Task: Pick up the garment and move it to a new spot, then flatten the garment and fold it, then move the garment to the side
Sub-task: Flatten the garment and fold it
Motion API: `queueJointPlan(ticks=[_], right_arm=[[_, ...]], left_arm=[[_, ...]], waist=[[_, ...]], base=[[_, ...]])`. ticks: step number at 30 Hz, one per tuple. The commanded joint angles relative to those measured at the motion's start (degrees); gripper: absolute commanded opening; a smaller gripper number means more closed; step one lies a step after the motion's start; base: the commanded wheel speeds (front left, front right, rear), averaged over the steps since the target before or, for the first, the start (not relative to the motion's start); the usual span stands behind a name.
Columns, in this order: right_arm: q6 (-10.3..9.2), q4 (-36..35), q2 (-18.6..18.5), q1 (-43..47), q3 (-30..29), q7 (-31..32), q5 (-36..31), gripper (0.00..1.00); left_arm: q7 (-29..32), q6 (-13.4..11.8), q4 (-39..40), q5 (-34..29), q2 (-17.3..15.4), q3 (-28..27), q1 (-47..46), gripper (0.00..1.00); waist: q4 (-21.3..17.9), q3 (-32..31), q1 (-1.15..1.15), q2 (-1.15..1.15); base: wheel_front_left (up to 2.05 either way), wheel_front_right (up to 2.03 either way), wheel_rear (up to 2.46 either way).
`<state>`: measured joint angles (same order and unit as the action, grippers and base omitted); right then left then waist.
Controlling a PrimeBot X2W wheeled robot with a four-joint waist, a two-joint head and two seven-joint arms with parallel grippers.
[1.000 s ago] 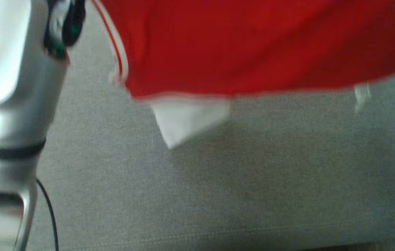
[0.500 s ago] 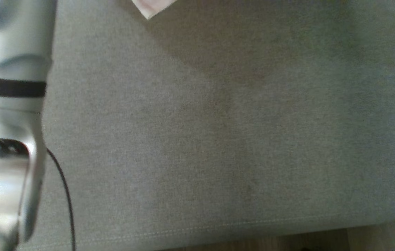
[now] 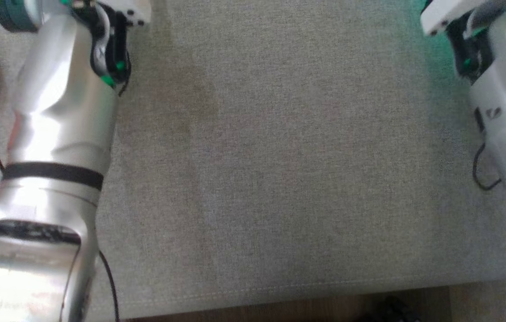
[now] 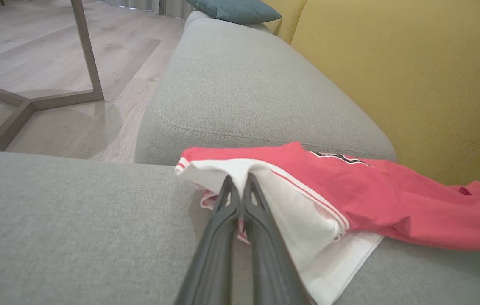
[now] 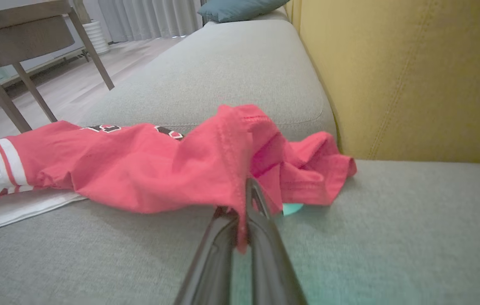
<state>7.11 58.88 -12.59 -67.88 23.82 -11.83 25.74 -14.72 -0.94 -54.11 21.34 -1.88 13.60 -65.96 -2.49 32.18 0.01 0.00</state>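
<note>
Fingers (image 4: pixel 222 228) of left gripper (image 4: pixel 238 183) clamped on the white trim of the garment (image 4: pixel 392 203); right gripper (image 5: pixel 249 188) clamped on a red fold. Garment lies bunched on the seat cushion (image 4: pixel 53 220), one end near the cushion's back edge by the backrest (image 5: pixel 414 76). Judgement: flattening step. Keep both ends low, draw the cloth back along the cushion to spread it, then let go.
</note>
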Motion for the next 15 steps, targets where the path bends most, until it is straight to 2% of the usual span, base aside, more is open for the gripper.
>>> queueJointPlan(ticks=[1, 8, 15], right_arm=[[0.37, -1.82, 0.06, 2.22, 0.84, -0.95, 1.65, 0.0], [0.37, -7.43, -4.12, 13.13, 3.77, -2.57, 6.77, 0.0], [0.37, -16.37, -8.55, 28.01, 2.17, -2.91, 8.71, 0.0]], left_arm=[[-0.28, 0.21, 2.52, -0.27, -1.52, -1.59, 0.97, 0.0], [-0.28, 0.89, 13.77, -2.56, -1.41, -5.51, 14.92, 0.0], [-0.28, 1.73, 29.47, -5.01, -1.33, -8.06, 35.15, 0.0]], waist=[[-0.07, -0.3, -0.01, 0.0], [-0.39, -4.57, -0.01, 0.0], [0.44, -11.15, -0.01, 0.0]], base=[[0.0, 0.0, 0.0], [0.0, 0.0, 0.0], [0.0, 0.0, 0.0]])
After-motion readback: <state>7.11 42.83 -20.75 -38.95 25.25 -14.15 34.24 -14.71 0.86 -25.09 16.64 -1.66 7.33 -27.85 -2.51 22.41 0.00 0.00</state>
